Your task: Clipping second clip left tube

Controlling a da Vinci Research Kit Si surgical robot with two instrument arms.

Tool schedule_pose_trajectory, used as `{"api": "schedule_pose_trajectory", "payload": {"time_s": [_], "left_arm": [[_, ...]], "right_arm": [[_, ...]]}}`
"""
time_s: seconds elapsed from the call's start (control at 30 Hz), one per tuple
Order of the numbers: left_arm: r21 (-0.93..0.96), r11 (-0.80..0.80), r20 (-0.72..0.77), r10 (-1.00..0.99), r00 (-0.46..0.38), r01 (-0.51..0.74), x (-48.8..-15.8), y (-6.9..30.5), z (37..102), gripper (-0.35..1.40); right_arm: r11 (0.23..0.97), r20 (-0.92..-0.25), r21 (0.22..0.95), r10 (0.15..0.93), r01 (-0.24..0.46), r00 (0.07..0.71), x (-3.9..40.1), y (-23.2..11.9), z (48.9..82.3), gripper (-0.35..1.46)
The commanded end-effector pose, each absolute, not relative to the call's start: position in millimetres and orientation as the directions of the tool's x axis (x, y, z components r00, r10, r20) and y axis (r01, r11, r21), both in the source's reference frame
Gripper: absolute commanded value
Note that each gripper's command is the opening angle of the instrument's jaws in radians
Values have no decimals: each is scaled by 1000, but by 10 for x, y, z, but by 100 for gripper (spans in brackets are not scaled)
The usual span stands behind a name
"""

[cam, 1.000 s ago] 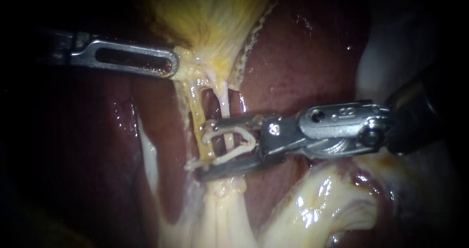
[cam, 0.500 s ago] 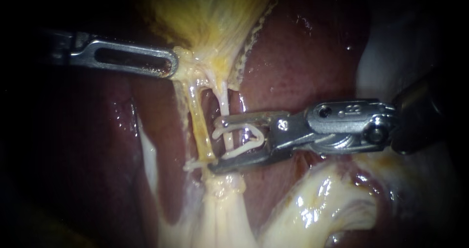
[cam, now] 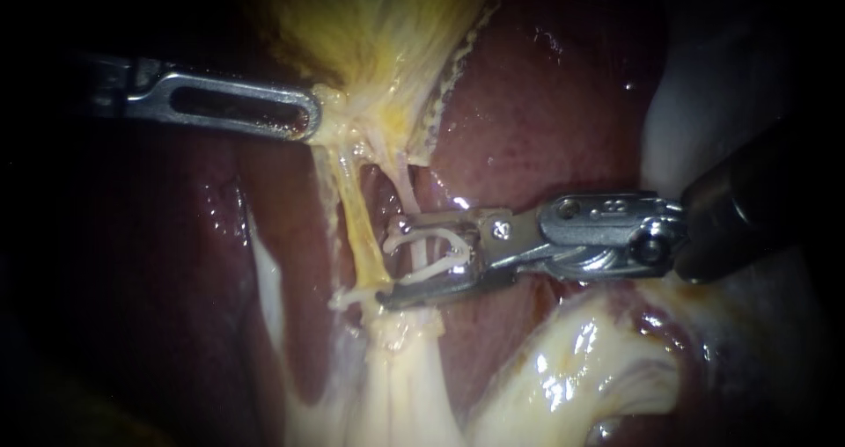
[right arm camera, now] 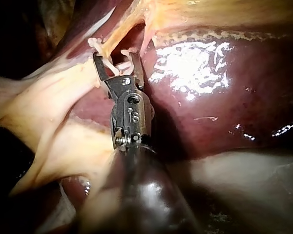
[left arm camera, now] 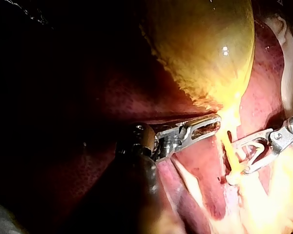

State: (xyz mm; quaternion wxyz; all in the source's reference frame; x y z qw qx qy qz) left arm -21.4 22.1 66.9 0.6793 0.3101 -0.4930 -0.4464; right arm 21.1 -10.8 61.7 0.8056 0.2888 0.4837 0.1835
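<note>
Below gallbladder (cam: 378,25), left tube (cam: 359,231) ran taut, just beyond clip (cam: 431,234) tips | right instrument (cam: 387,262) jaws held clip, unclosed | left instrument (cam: 304,117) jaws clamped gallbladder | tube judged soft, slippery, tearable; clip mid-span.

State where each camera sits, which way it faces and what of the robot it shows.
Endoscope: close to the tissue, facing the tubes between gallbladder and liver; left instrument enters from the left, right instrument with its clip from the right.
Left wrist: on the left arm, looking along its own shaft toward the gallbladder; the right instrument shows beyond.
Right wrist: on the right arm, looking along its own shaft at the clip and liver.
Shared: all three show the right instrument at the tubes.
</note>
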Motion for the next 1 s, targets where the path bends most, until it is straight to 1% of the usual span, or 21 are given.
{"api": "schedule_pose_trajectory", "payload": {"time_s": [0.03,0.23,0.33,0.4,0.47,0.57,0.63,0.77,0.87,1.0], "left_arm": [[861,409,393,-912,115,302,-214,221,669,-35],[861,409,393,-912,115,302,-214,220,669,-35],[861,410,394,-912,115,302,-215,220,670,-35],[861,410,394,-912,115,302,-215,220,670,-35],[861,410,394,-912,115,302,-215,220,670,-35],[861,410,394,-912,115,303,-215,220,670,-35],[860,410,394,-912,115,303,-216,220,670,-35],[860,410,394,-912,115,303,-216,220,671,-35],[860,410,394,-912,115,303,-216,220,671,-35],[861,410,394,-912,115,303,-216,220,670,-35]], "right_arm": [[766,-673,643,576,-17,465,211,-107,618,49],[759,-665,650,584,-24,465,213,-105,623,49],[740,-647,672,602,-23,468,220,-105,623,49],[722,-635,692,616,-11,467,228,-105,622,49],[699,-625,715,638,3,450,235,-106,620,49],[661,-610,750,682,17,404,244,-109,616,48],[641,-600,767,701,28,386,248,-111,613,48],[615,-590,786,719,58,368,254,-115,608,48],[604,-593,792,723,93,353,255,-117,601,48],[577,-587,805,739,139,330,255,-119,586,47]]}}
